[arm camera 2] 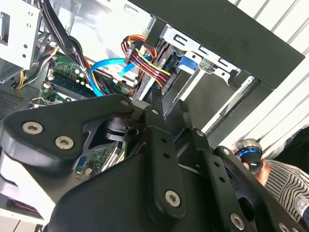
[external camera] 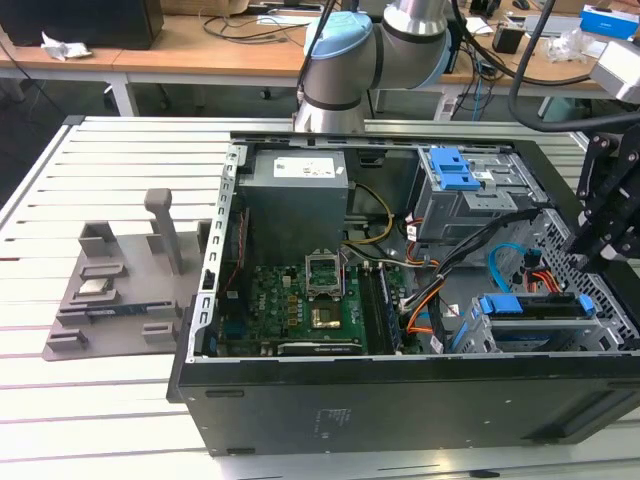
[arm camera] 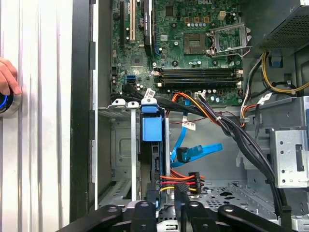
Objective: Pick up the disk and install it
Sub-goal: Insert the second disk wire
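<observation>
Gripper (external camera: 596,262): hovering over the drive cage (external camera: 500,335) at the exterior view's right end of the open computer case (external camera: 400,395); hanging right above the cage slot in the first wrist view (arm camera: 166,207).
Gripper state: looking narrow rather than wide apart, but impossible to tell whether pinching anything, since the tips are merging with dark metal in both wrist views.
Disk (arm camera: 152,129): standing edge-on in a cage slot, blue carrier facing the motherboard (arm camera: 193,43); appearing seated, or nearly so, in the exterior view (external camera: 530,306).
Cables: red, yellow and black power lead (arm camera: 179,180) and blue data cable (arm camera: 195,152) lying just beside the disk's far end, close under the gripper.
Risk, snagging: catching the power lead or the blue cable while moving in this tight spot, tugging a plug loose or dragging the disk askew.
Risk, jamming: pressing down off-line, wedging the carrier against the cage rails or bending the thin sheet metal.
Risk, half-seating: leaving the carrier unlatched, probably hard to judge from above.
Person's hand (arm camera: 7,77): resting on a round blue-lit button on the table (arm camera: 43,145), beside the case.
</observation>
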`<state>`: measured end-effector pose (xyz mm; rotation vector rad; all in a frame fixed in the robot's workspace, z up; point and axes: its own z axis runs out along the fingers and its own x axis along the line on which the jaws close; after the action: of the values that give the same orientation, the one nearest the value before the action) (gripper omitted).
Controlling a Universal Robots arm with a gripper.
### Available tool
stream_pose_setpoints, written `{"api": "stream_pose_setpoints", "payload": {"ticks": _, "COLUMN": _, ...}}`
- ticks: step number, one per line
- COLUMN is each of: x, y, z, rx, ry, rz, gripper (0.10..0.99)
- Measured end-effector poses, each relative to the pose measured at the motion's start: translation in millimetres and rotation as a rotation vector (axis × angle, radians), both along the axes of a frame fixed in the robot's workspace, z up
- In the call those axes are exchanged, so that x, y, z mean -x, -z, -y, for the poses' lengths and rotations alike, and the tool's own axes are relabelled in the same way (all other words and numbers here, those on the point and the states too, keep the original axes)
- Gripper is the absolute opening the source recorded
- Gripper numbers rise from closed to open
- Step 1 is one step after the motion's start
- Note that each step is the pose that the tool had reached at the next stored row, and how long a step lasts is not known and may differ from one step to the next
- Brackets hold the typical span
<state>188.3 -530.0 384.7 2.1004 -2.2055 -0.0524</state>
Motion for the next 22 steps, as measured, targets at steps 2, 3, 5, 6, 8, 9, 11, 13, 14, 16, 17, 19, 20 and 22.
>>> {"api": "stream_pose_setpoints", "payload": {"ticks": 2, "x": 0.1, "y": -0.3, "z": -0.4, "rx": 0.0, "ry": 0.0, "rz": 0.0001, "gripper": 0.302}}
{"api": "stream_pose_setpoints", "payload": {"ticks": 3, "x": 0.6, "y": 0.0, "z": -2.7, "rx": 0.0, "ry": 0.0, "rz": 0.0, "gripper": 0.302}}
{"api": "stream_pose_setpoints", "payload": {"ticks": 5, "x": 1.7, "y": 0.0, "z": -5.4, "rx": 0.0, "ry": 0.0, "rz": 0.0, "gripper": 0.302}}
{"api": "stream_pose_setpoints", "payload": {"ticks": 6, "x": 3.1, "y": 0.0, "z": -7.5, "rx": 0.0, "ry": 0.0, "rz": 0.0, "gripper": 0.302}}
{"api": "stream_pose_setpoints", "payload": {"ticks": 8, "x": 6.9, "y": 0.0, "z": -9.2, "rx": 0.0, "ry": 0.0, "rz": 0.0, "gripper": 0.302}}
{"api": "stream_pose_setpoints", "payload": {"ticks": 9, "x": 10.2, "y": 0.1, "z": -9.6, "rx": 0.0, "ry": 0.0, "rz": 0.0, "gripper": 0.302}}
{"api": "stream_pose_setpoints", "payload": {"ticks": 11, "x": 13.8, "y": 0.5, "z": -10.4, "rx": 0.0, "ry": 0.0, "rz": 0.0, "gripper": 0.302}}
{"api": "stream_pose_setpoints", "payload": {"ticks": 13, "x": 17.7, "y": 1.4, "z": -11.8, "rx": 0.0, "ry": 0.0, "rz": 0.0, "gripper": 0.302}}
{"api": "stream_pose_setpoints", "payload": {"ticks": 14, "x": 20.3, "y": 2.0, "z": -13.2, "rx": 0.0, "ry": 0.0, "rz": 0.0001, "gripper": 0.302}}
{"api": "stream_pose_setpoints", "payload": {"ticks": 16, "x": 24.1, "y": 3.3, "z": -15.8, "rx": 0.0, "ry": 0.0, "rz": 0.0, "gripper": 0.302}}
{"api": "stream_pose_setpoints", "payload": {"ticks": 17, "x": 27.3, "y": 4.4, "z": -17.1, "rx": 0.0, "ry": 0.0, "rz": 0.0, "gripper": 0.302}}
{"api": "stream_pose_setpoints", "payload": {"ticks": 19, "x": 31.0, "y": 7.1, "z": -18.1, "rx": 0.0, "ry": 0.0, "rz": 0.0001, "gripper": 0.302}}
{"api": "stream_pose_setpoints", "payload": {"ticks": 20, "x": 32.3, "y": 8.6, "z": -18.1, "rx": 0.0, "ry": 0.0, "rz": 0.0, "gripper": 0.302}}
{"api": "stream_pose_setpoints", "payload": {"ticks": 22, "x": 35.9, "y": 13.4, "z": -18.2, "rx": 0.0, "ry": -0.002, "rz": 0.0, "gripper": 0.302}}
